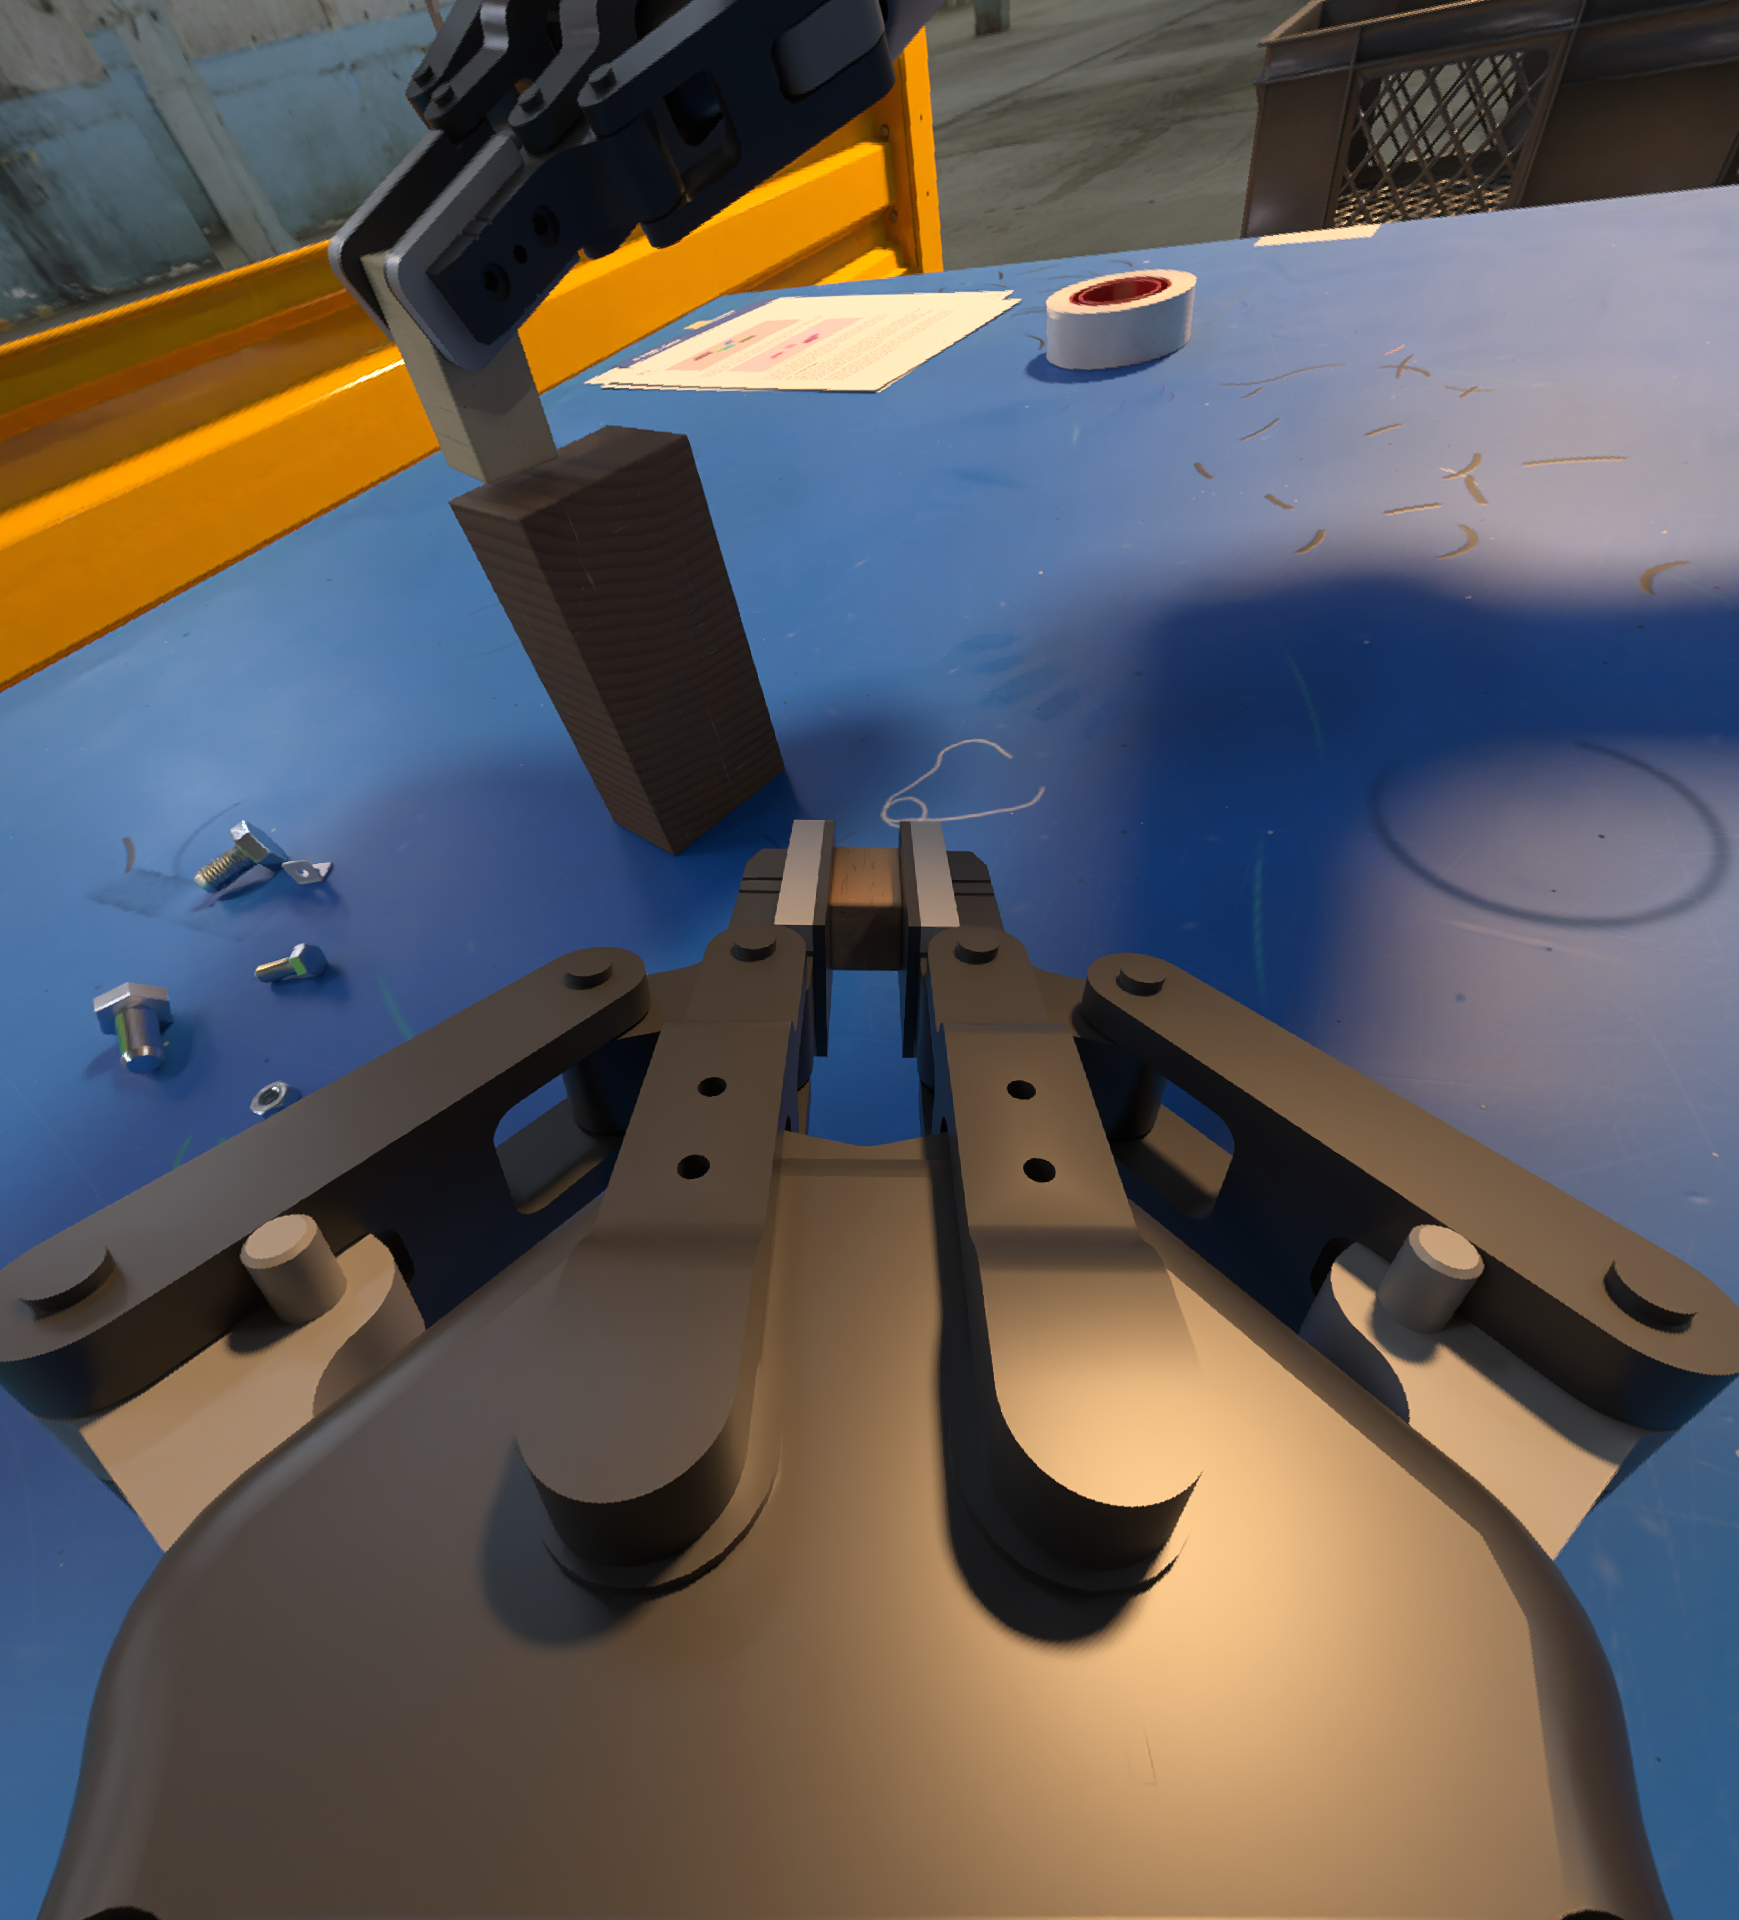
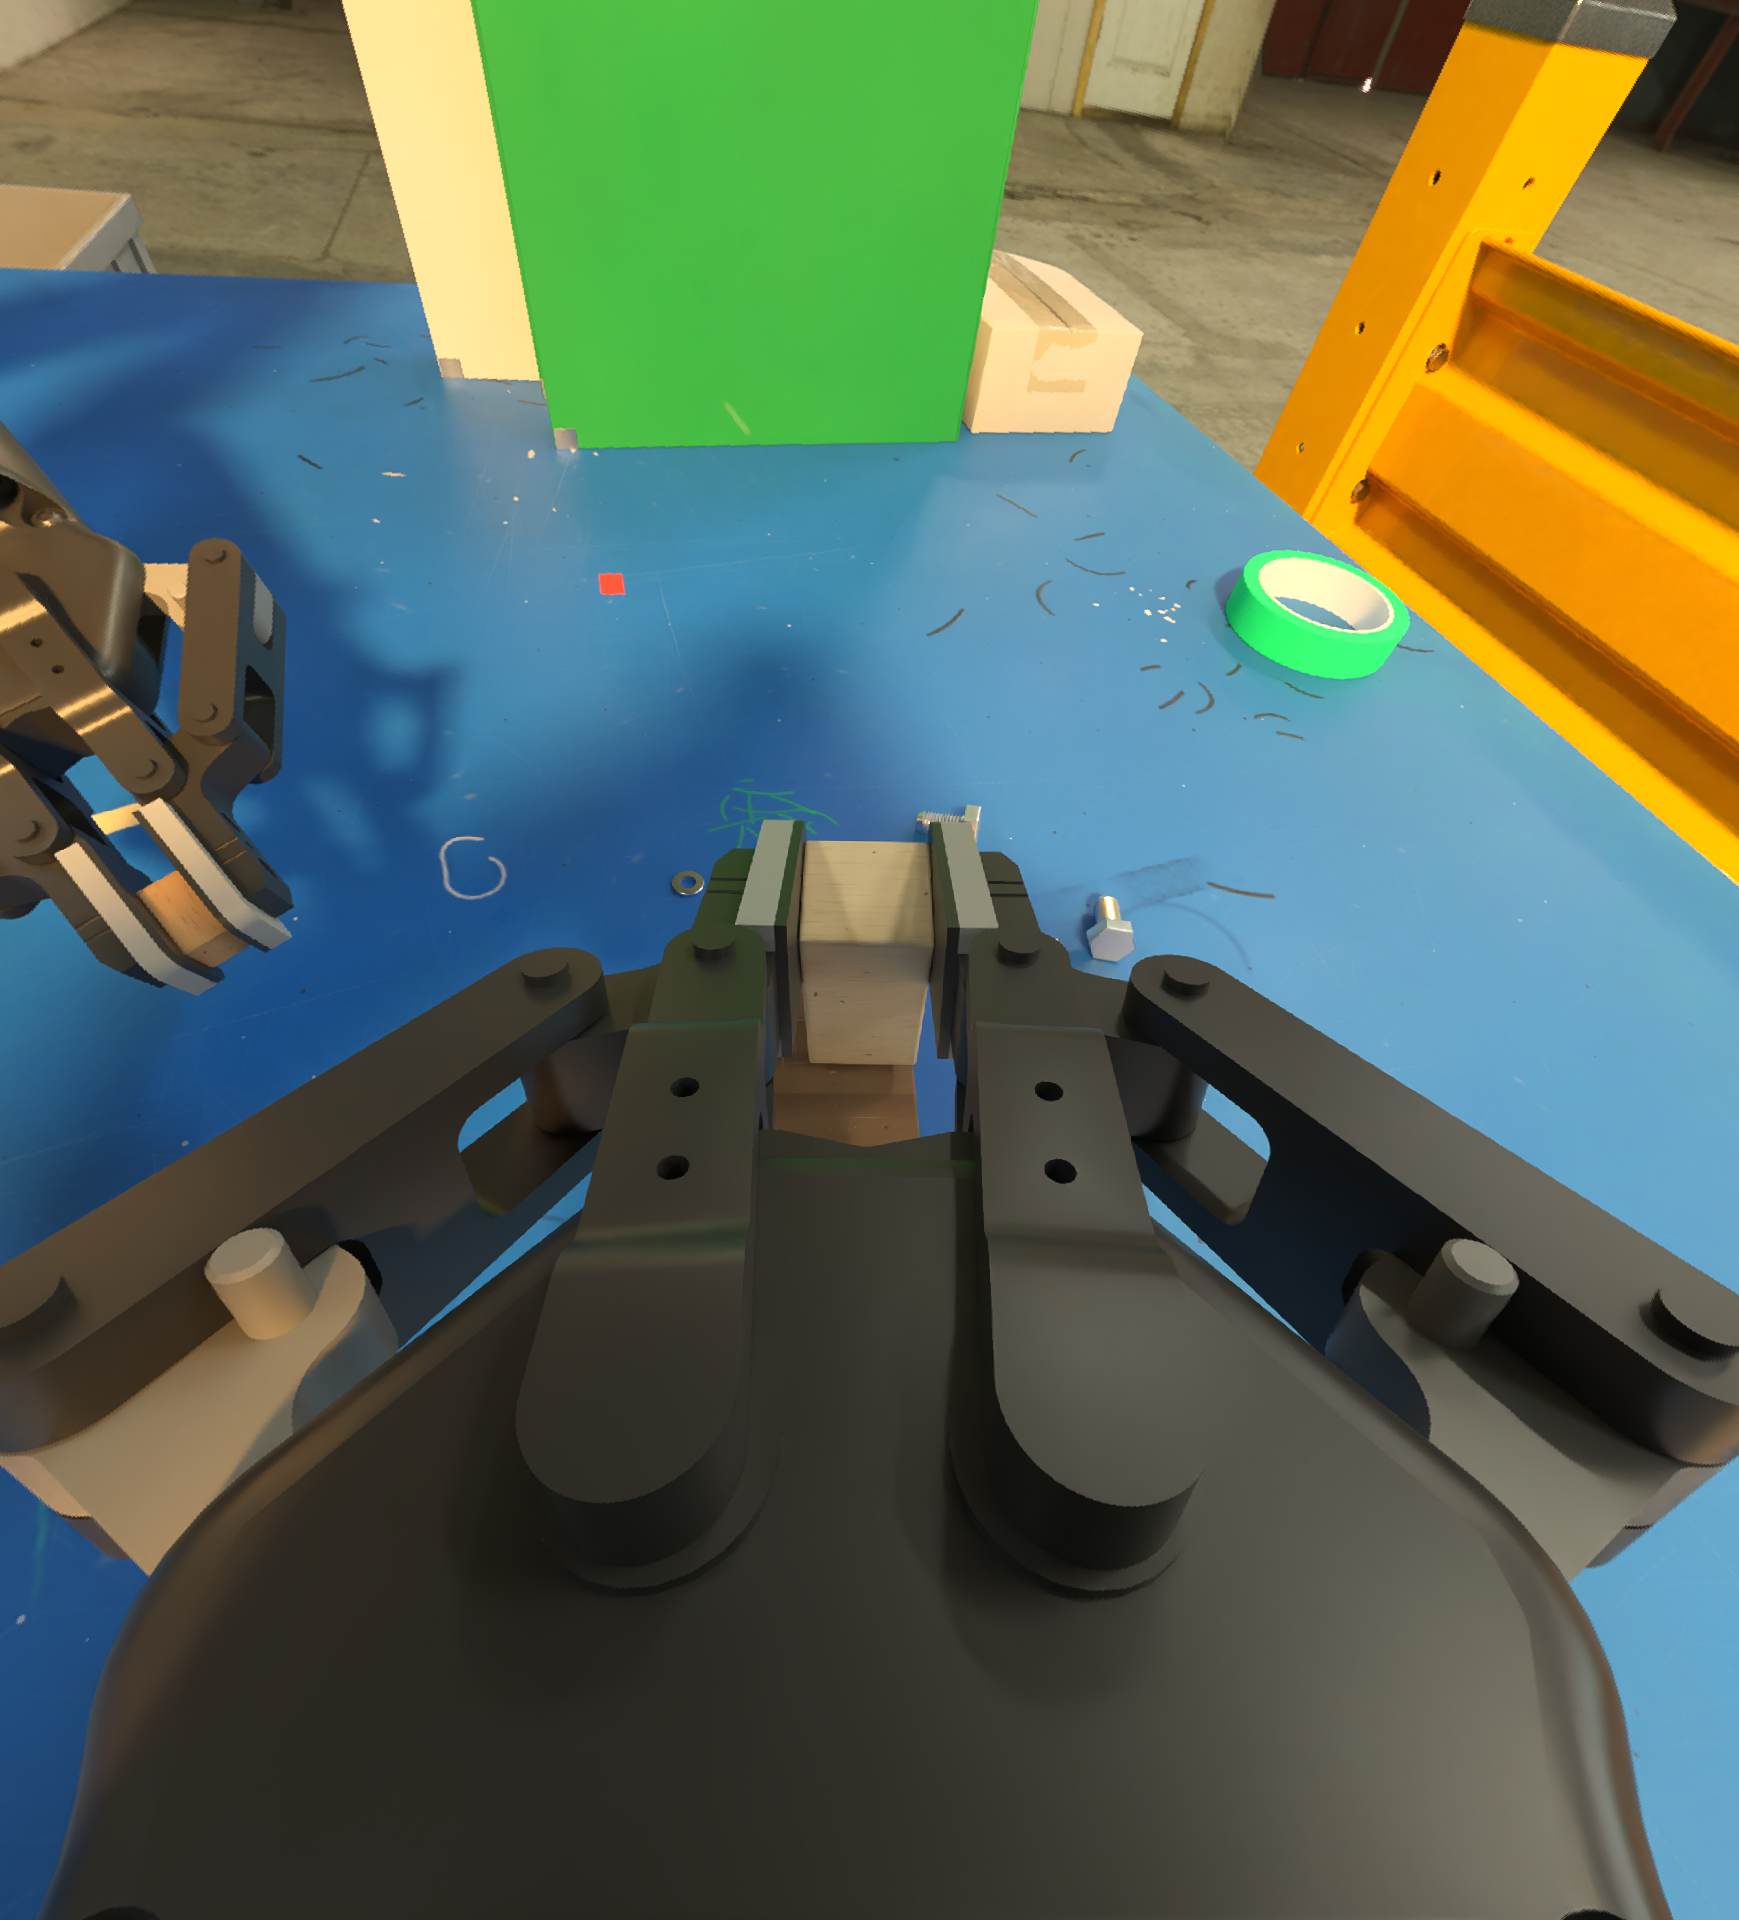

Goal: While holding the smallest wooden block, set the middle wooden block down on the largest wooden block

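Observation:
My left gripper (image 1: 863, 875) is shut on the smallest wooden block (image 1: 861, 894), a small brown cube, held above the blue table (image 1: 1260, 935). It also shows in the right wrist view (image 2: 184, 930) at the left, with the cube (image 2: 181, 914) between its pads. My right gripper (image 2: 867, 875) is shut on the middle block (image 2: 865, 935), pale wood. In the left wrist view that gripper (image 1: 470, 312) holds the pale block (image 1: 491, 405) with its lower end touching the top of the largest block (image 1: 626, 634), a tall dark brown one standing upright. The dark block's top (image 2: 844, 1107) shows under the pale block.
Bolts (image 1: 241, 857) and a nut (image 1: 271, 1096) lie left of the dark block. A white tape roll (image 1: 1119, 317) and papers (image 1: 803, 341) sit far back. A green tape roll (image 2: 1317, 613), green panel (image 2: 751, 218), cardboard box (image 2: 1047, 358) and orange rail (image 2: 1623, 499) stand around.

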Controlling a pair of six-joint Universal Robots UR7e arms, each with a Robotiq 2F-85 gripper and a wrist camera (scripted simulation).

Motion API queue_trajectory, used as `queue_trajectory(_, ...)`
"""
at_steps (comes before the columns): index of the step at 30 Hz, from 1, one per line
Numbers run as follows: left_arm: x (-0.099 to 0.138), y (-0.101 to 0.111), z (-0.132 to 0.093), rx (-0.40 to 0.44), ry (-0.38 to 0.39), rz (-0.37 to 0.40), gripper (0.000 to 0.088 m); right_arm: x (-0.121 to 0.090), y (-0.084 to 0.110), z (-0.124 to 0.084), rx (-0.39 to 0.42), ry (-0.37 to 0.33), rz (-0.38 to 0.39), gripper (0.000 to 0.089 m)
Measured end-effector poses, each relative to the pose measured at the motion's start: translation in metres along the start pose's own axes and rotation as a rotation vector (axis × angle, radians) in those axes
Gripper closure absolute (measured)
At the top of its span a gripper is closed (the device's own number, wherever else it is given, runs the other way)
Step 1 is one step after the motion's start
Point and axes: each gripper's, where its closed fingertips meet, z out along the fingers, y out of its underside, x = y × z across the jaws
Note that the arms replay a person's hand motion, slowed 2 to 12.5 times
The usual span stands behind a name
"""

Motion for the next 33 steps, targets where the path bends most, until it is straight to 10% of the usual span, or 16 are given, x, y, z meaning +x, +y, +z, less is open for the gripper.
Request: queue_trajectory(33, 0.0006, 0.0008, 0.0003, -0.005, 0.003, 0.005, 0.0774, -0.0009, 0.0039, -0.0037, 0.006, -0.024, 0.034, 0.0686)
